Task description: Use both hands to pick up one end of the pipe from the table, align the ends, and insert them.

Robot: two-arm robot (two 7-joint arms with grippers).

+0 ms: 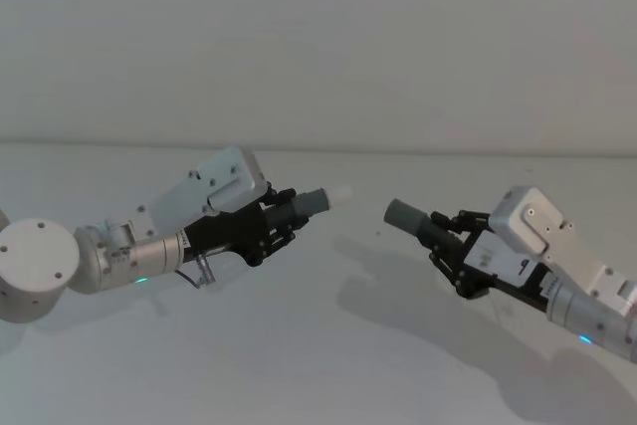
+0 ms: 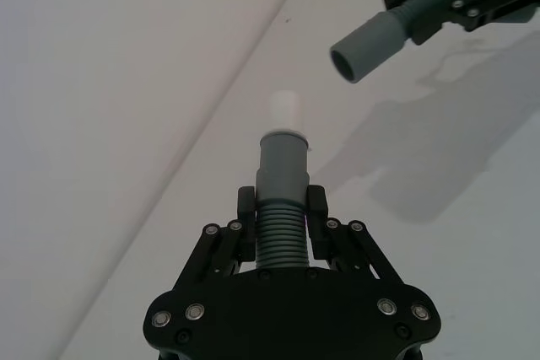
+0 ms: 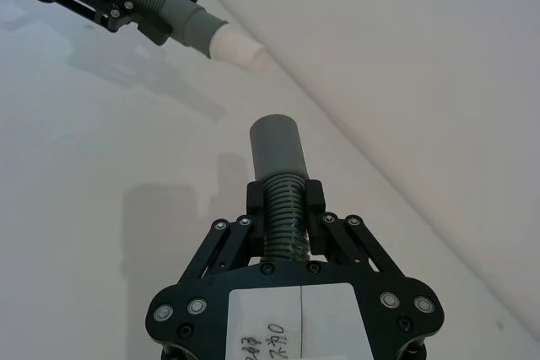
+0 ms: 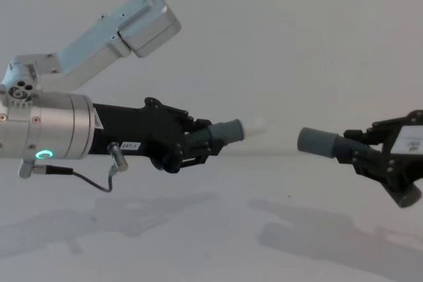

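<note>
The left claw (image 1: 282, 221) is clamped on the ribbed section of one pipe piece (image 1: 309, 205), held above the surface (image 1: 318, 365) at centre left. This piece ends in a smooth grey cuff (image 2: 283, 162) with a narrower white tip (image 2: 285, 110) projecting from it, pointing toward the right arm. The right claw (image 1: 445, 238) is clamped on the ribbed section of the second pipe piece (image 1: 410, 217), also held off the surface at centre right. Its end is a smooth grey cuff (image 3: 278, 147) with a round open mouth (image 2: 343, 63), facing the left arm. The two ends are apart, with a clear gap between the white tip and the open mouth; in the chest view they sit at nearly the same height, roughly facing each other. Nothing is seated inside the open mouth. In the chest view a green ring light (image 4: 43, 155) shows on the left arm, and the right claw body carries a white label (image 3: 299, 324). The surface is plain matte white and bears the shadows of both arms. Behind it stands a pale grey wall (image 1: 318, 37).
</note>
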